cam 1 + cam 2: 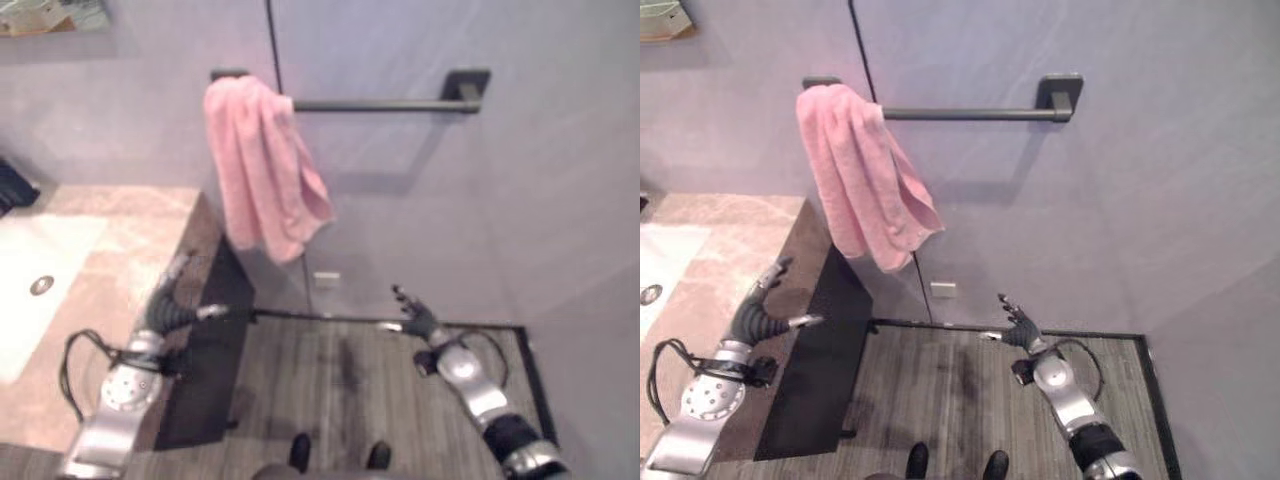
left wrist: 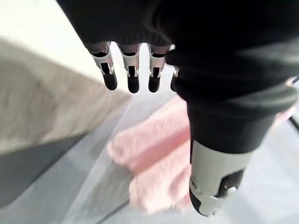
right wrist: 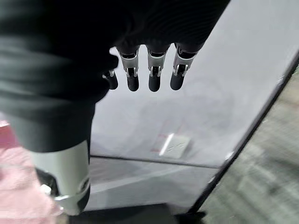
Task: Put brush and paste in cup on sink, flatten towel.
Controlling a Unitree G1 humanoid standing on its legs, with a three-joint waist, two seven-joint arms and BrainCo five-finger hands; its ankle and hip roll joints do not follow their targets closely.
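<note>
Towel [image 1: 262, 168], pink and bunched, hangs over the left end of the dark wall rail [image 1: 385, 103], touched by neither hand. Left hand [image 1: 172, 300] hovers over the counter [image 1: 120, 250] edge, fingers [image 2: 132, 74] straight and empty. Right hand [image 1: 1017, 325] hangs above the floor [image 1: 960, 390], fingers spread, holding nothing.

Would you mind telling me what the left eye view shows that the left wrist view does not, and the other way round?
The left eye view alone takes in the dark towel bar, the sink basin set in the counter, and the right hand open above the floor. The left wrist view alone gives a close look along the left hand, its fingers straight and holding nothing. Both show the pink towel, bunched at one end of the bar, and the wall behind it.
</note>
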